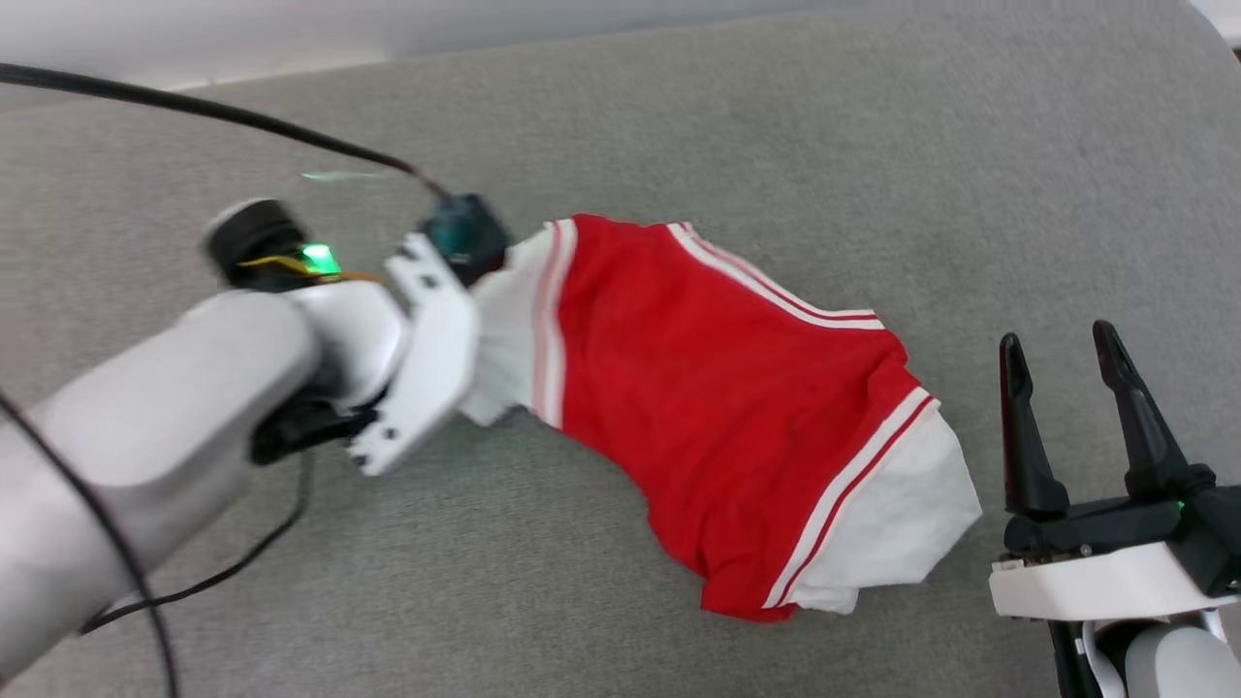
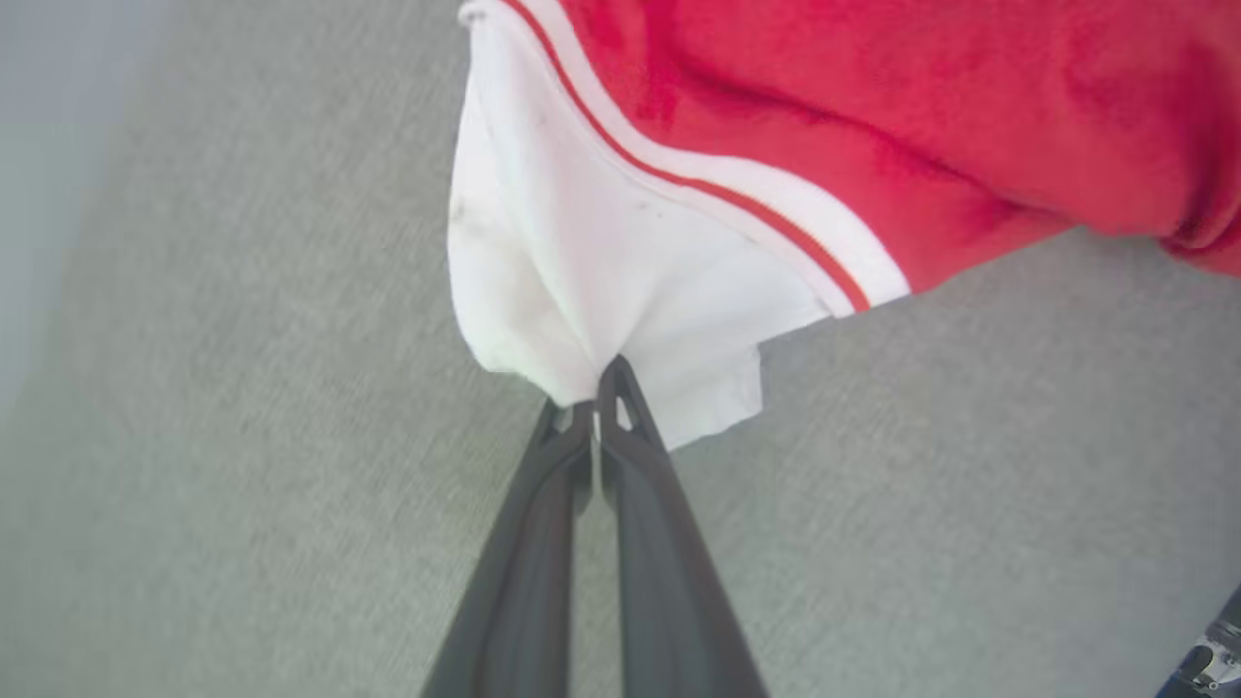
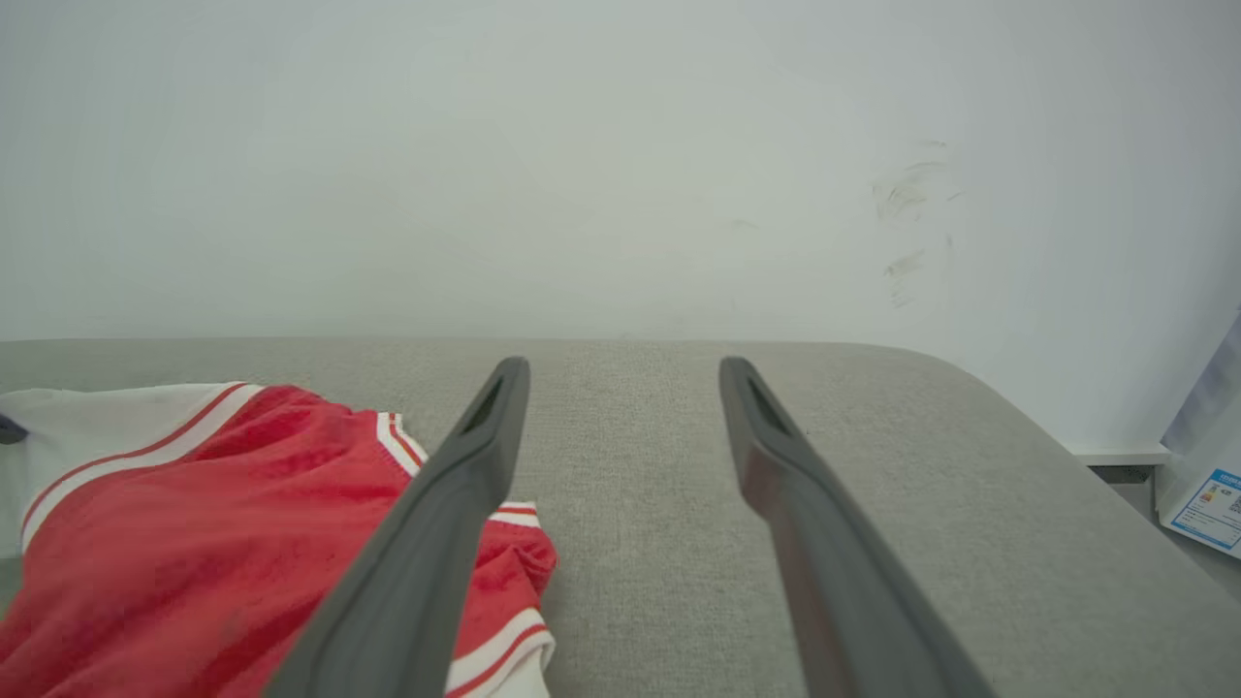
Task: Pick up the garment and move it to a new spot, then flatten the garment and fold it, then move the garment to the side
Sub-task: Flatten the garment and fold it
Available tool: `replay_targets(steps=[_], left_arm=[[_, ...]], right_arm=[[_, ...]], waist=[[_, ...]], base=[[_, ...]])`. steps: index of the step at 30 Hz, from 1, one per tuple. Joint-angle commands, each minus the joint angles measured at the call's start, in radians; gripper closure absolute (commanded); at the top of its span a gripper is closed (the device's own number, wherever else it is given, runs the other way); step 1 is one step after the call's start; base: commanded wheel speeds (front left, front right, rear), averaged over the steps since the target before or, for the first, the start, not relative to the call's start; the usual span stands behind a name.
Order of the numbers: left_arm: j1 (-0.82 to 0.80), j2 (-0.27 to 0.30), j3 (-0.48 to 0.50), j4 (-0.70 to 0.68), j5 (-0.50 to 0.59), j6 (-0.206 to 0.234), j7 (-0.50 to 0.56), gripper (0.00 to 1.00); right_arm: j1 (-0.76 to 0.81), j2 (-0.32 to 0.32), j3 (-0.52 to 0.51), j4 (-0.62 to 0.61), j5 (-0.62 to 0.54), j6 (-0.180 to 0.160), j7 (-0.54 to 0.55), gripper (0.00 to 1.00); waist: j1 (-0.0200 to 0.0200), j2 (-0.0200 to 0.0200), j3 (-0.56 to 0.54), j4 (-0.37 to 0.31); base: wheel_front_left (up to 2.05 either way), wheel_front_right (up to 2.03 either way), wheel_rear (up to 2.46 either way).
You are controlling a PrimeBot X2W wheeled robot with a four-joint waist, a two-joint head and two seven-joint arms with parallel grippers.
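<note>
The garment (image 1: 717,388), a red jersey T-shirt with white sleeves and striped trim, lies crumpled across the grey cushion (image 1: 776,126). No lettering shows. My left gripper (image 2: 596,393) is shut on the edge of one white sleeve (image 2: 591,271), which bunches at its tips; in the head view its fingertips are hidden behind its white wrist housing (image 1: 427,359), at the garment's left end. To the right of the garment my right gripper (image 1: 1062,354) stands open with nothing between its fingers, just beyond the other white sleeve (image 1: 911,523). In the right wrist view the garment (image 3: 194,523) lies left of the right gripper (image 3: 625,373).
Black cables (image 1: 194,107) run across the cushion behind and under my left arm. A pale wall (image 3: 620,165) rises behind the cushion. Off its rounded right end stands a white thing with a blue label (image 3: 1207,494). Bare cushion stretches beyond and before the garment.
</note>
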Motion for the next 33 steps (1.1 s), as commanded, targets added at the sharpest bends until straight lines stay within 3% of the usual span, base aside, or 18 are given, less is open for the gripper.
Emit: replay_targets(steps=[1,7,12,14,19,23,28,33], left_arm=[[0.028,0.029,0.004,0.015,-0.011,0.0,-0.009,1.0],[0.118,0.162,0.006,0.088,-0.058,0.018,-0.031,1.0],[0.189,0.195,0.008,0.131,-0.077,0.053,-0.065,1.0],[0.207,0.18,0.023,0.141,-0.08,0.073,-0.12,0.0],[0.23,0.158,0.07,0.127,-0.044,0.131,-0.309,0.0],[0.267,0.168,0.126,0.078,-0.014,0.222,-0.499,0.0],[0.36,0.182,0.197,0.0,-0.01,0.376,-0.713,0.0],[0.493,0.172,0.261,-0.077,-0.018,0.535,-0.879,0.0]], right_arm=[[0.014,0.002,-0.002,0.003,-0.008,-0.001,-0.002,0.0],[0.033,0.002,-0.002,0.004,-0.017,-0.001,-0.002,0.0],[0.046,0.002,-0.002,0.013,-0.021,-0.001,-0.002,0.0],[0.041,0.002,-0.005,0.016,-0.029,-0.001,-0.002,0.0],[-0.011,0.002,0.003,-0.004,-0.088,-0.001,-0.002,0.0],[-0.098,-0.002,0.006,-0.024,-0.158,-0.001,-0.002,0.0],[-0.228,-0.092,0.067,0.02,-0.174,-0.001,-0.002,0.0],[-0.34,-0.231,0.205,0.172,-0.114,-0.001,0.021,0.0]], waist=[[0.0,-0.0001,-0.033,0.032],[0.0,-0.0001,-0.057,0.052],[0.0,-0.0001,-0.073,0.062],[0.0,-0.0001,-0.084,0.07],[0.0,-0.0001,-0.117,0.086],[0.0,-0.0001,-0.14,0.097],[0.0,-0.0001,-0.159,0.114],[0.0,-0.0001,-0.176,0.128]], base=[[0.0,0.0,0.0],[0.0,0.0,0.0],[0.0,0.0,0.0],[0.0,0.0,0.0],[0.0,0.0,0.0],[0.0,0.0,0.0],[0.0,0.0,0.0],[0.0,0.0,0.0]])
